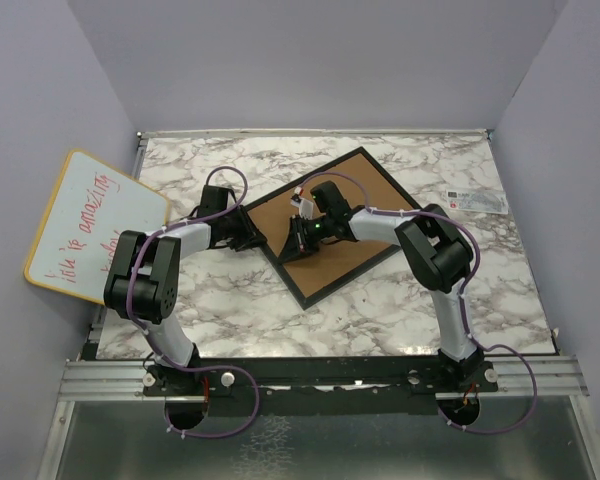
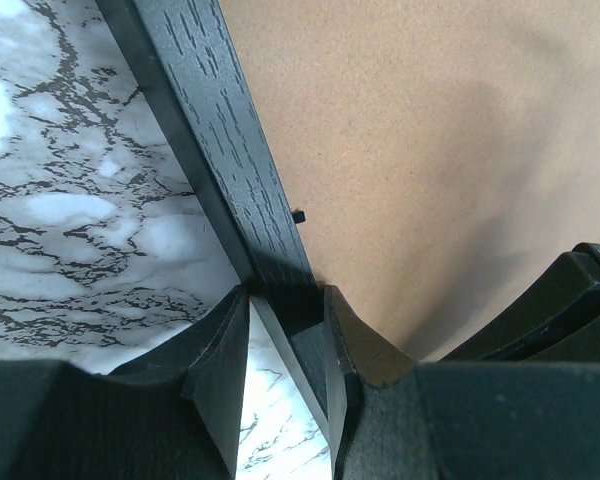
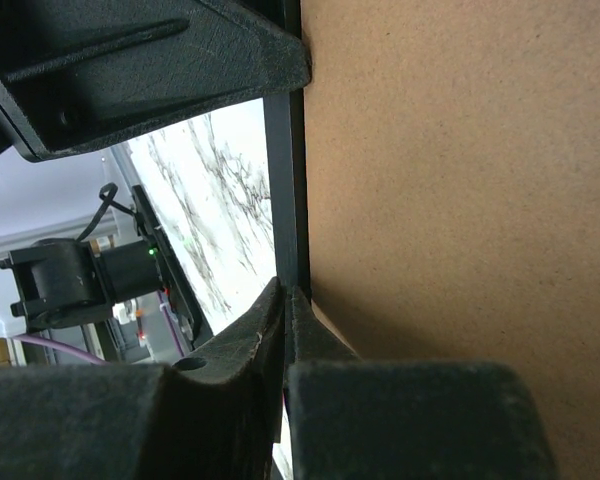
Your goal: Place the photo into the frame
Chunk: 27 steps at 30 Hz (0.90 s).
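Note:
The black frame (image 1: 350, 278) lies face down and askew on the marble table, its brown backing board (image 1: 365, 190) showing. The photo is hidden. My left gripper (image 1: 252, 238) sits at the frame's left side. In the left wrist view it (image 2: 285, 300) is shut across the black rail (image 2: 225, 130), one finger outside it and one on the board side. My right gripper (image 1: 292, 250) is close by on the same side. In the right wrist view its jaws (image 3: 286, 295) are pressed almost together where the rail (image 3: 283, 180) meets the board (image 3: 460, 200), with nothing visible between them.
A yellow-rimmed whiteboard (image 1: 95, 225) with red writing leans off the table's left edge. A small pale card (image 1: 474, 200) lies at the back right. A little black tab (image 2: 298, 215) juts from the rail's inner edge. Both grippers crowd the same stretch of rail.

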Each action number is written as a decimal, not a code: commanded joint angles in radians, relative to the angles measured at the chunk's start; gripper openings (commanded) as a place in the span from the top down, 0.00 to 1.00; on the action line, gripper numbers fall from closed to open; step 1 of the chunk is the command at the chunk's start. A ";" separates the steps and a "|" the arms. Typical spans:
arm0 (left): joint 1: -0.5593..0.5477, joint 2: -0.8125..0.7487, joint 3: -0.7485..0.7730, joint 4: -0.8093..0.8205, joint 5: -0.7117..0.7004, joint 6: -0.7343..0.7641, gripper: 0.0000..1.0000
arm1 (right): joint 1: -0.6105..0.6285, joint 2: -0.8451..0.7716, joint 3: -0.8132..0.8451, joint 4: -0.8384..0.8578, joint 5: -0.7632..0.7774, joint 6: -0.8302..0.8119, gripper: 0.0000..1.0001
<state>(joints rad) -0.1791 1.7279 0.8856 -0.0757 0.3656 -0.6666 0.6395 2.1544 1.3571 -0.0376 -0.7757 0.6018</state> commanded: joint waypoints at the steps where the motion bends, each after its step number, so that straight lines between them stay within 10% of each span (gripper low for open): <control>1: -0.005 0.053 -0.052 -0.133 -0.147 0.055 0.76 | -0.030 0.056 -0.021 -0.069 0.153 -0.055 0.92; 27: 0.000 0.072 -0.008 -0.154 -0.173 0.079 0.76 | -0.060 0.061 -0.022 -0.232 0.467 -0.109 0.93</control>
<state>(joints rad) -0.1829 1.7298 0.9028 -0.1024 0.3485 -0.6621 0.6331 2.1574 1.3628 -0.0822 -0.7338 0.5671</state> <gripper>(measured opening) 0.323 0.056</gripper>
